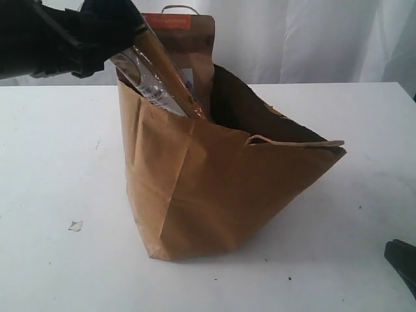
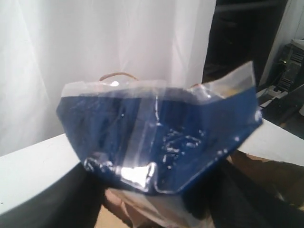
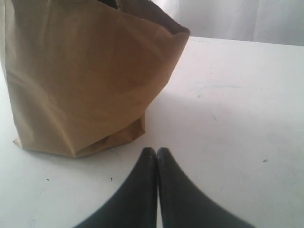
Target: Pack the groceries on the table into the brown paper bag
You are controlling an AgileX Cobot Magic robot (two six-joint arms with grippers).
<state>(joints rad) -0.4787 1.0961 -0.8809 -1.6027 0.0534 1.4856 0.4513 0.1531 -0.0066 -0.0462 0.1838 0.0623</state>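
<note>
Noodle pkt (image 1: 158,83) leans tilted, lower end inside the mouth of the brown paper bag (image 1: 214,188), top end pinched in my left claw (image 1: 123,39). Prob light, slick film w/ brittle contents, so I'd grip the end seam, not mid-body. My right claw (image 3: 156,159) is pressed together, empty, near the bag's foot.

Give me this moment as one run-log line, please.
left gripper: holding noodle packet, tilted, lower end in bag | right gripper: shut, empty, beside bag | pouch: upright in bag
</note>
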